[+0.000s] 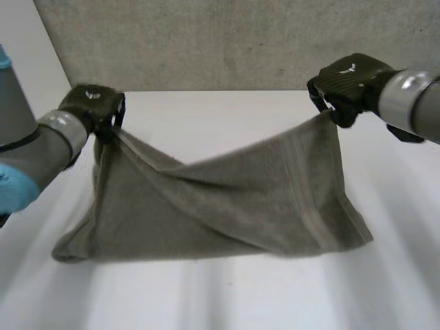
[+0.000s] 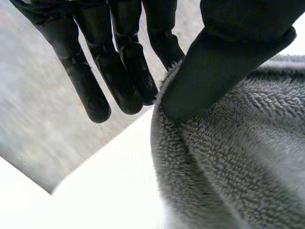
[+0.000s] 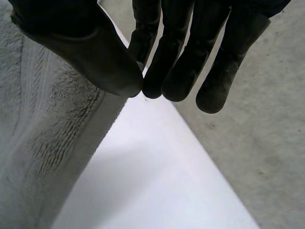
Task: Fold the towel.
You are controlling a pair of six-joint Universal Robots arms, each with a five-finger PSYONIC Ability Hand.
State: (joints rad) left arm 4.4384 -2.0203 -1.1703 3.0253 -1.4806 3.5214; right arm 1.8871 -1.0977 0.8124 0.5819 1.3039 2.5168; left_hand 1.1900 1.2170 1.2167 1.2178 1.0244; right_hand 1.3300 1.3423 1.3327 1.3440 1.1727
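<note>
I am holding the towel [image 1: 220, 206] up by two corners. The left hand [image 1: 93, 106], at the upper left of the frame, is pinching one corner, and the right hand [image 1: 347, 82], at the upper right, is pinching the other. In each wrist view the thumb is pressing the cloth against the fingers, so both hands are closed on the towel rather than merely hooked under it. The held edge is sagging between the hands, running left to right across the frame. The rest is hanging down toward the lower part of the frame, where the free edge is lying on the table [image 1: 227, 302]. I am judging that the fold turns on this: the resting edge is lying nearer the camera than the hands, so both arms, each equally near its own corner, need to be carrying the corners toward it together. I am seeing nothing on the table in the way, and the grey wall [image 1: 206, 41] is running behind the hands.
</note>
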